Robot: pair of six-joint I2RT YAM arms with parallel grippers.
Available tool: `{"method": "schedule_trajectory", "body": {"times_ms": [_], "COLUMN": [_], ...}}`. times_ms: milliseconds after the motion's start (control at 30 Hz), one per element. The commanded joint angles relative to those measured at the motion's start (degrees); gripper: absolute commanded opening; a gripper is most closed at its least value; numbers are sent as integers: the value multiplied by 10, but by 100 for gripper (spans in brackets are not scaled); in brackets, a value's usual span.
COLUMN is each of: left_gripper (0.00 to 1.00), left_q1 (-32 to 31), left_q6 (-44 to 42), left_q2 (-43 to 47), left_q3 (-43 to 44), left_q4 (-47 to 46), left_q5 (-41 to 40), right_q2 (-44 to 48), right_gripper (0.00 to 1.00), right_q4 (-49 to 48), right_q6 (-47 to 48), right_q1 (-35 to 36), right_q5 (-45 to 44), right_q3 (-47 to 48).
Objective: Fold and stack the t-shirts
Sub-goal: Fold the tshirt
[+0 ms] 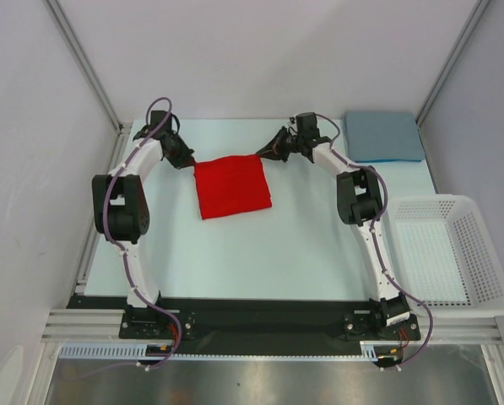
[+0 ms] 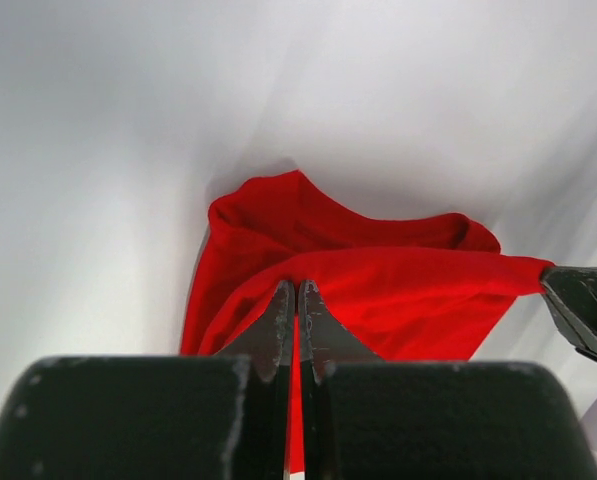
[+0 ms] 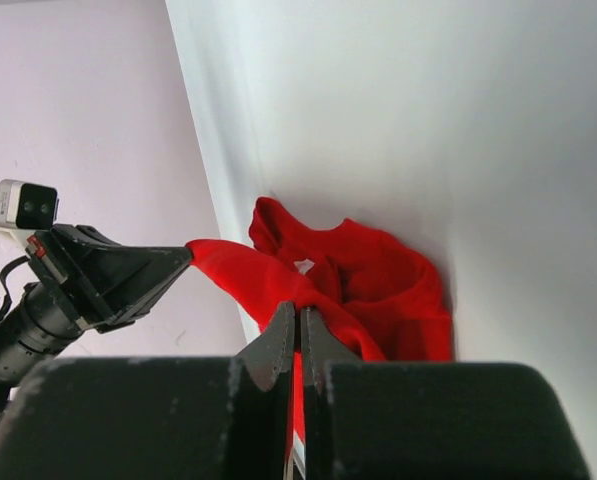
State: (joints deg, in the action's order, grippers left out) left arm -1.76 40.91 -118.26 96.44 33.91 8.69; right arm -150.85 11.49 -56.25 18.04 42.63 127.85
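The red t-shirt hangs folded over, its far edge stretched between both grippers and its lower part resting on the table. My left gripper is shut on the cloth's left corner; red fabric runs out from its closed tips. My right gripper is shut on the right corner; in its wrist view the red shirt drapes below the tips, with a small white neck label showing. The slate blue t-shirt lies folded square at the back right.
A white mesh basket stands at the right edge of the table. White walls close in the back and both sides. The other arm's gripper shows in each wrist view, at the right and at the left.
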Motion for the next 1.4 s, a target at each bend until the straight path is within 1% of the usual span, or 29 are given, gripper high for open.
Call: {"method": "schedule_trajectory", "body": {"times_ms": [0,167,200,233,300,333,367,400,433,500,533,567,600,633,667,733,800,833,867,900,933,967,1000,1067,1100,1167,1200,1333,1367], "left_gripper": [0,0,1,5,6,14,20,28,33,37,42,45,49,55,56,56,53,47,43,36,33,31,28,25,25,21,21,20,20], "left_q1": [11,15,15,15,15,15,15,15,15,15,15,15,15,15,15,11,5,3,1,-2,-8,-12,-17,-27,-27,-27,-27,-22,-22], "left_q6": [-6,-4,-4,-3,-1,-2,-6,-9,-17,-49,-60,-81,-91,-99,-108,-108,-100,-89,-58,-41,-26,-3,4,18,25,41,44,51,56], "left_q2": [-14,-31,-34,-39,-46,-48,-49,-47,-47,-39,-36,-30,-8,5,20,57,85,90,92,92,85,79,73,52,45,18,8,-23,-32], "left_q3": [39,46,46,49,57,59,59,59,64,80,96,102,104,94,81,41,5,-41,-65,-111,-128,-137,-150,-158,-162,-160,-158,-151,-152], "left_q4": [-16,-16,-18,-18,-17,-16,-17,-20,-19,1,10,15,16,11,-16,-35,-91,-120,-181,-220,-253,-274,-305,-349,-364,-379,-384,-402,-415], "left_q5": [9,13,15,16,18,15,6,0,-4,-39,-51,-61,-74,-74,-63,-20,21,84,116,151,200,214,221,237,241,246,246,249,246], "right_q2": [-17,-39,-43,-46,-57,-62,-71,-74,-74,-71,-71,-69,-63,-55,-45,-10,5,12,13,12,1,-4,-11,-30,-35,-46,-50,-71,-74], "right_gripper": [0,1,2,3,7,9,18,23,26,31,34,39,40,41,42,44,45,45,43,41,39,31,27,19,17,13,10,3,1], "right_q4": [-31,-47,-48,-52,-59,-60,-62,-67,-73,-63,-45,-22,20,30,31,26,12,4,-7,-32,-43,-50,-62,-84,-106,-110,-137,-153,-144], "right_q6": [-21,-41,-46,-50,-61,-65,-69,-74,-83,-82,-55,-37,-22,-10,3,16,27,25,20,7,0,-6,-22,-44,-58,-76,-82,-96,-97], "right_q1": [-5,-6,-6,-5,-5,-6,-10,-13,-16,-27,-30,-34,-41,-44,-45,-37,-26,-14,-6,2,18,26,30,48,54,62,64,67,67], "right_q5": [13,14,14,13,12,12,15,15,16,18,18,15,13,13,18,22,27,30,32,34,36,35,33,25,19,-7,-17,-66,-74], "right_q3": [41,58,62,68,76,83,94,98,100,116,129,145,162,157,147,104,82,66,59,56,61,66,73,77,74,68,65,66,71]}}
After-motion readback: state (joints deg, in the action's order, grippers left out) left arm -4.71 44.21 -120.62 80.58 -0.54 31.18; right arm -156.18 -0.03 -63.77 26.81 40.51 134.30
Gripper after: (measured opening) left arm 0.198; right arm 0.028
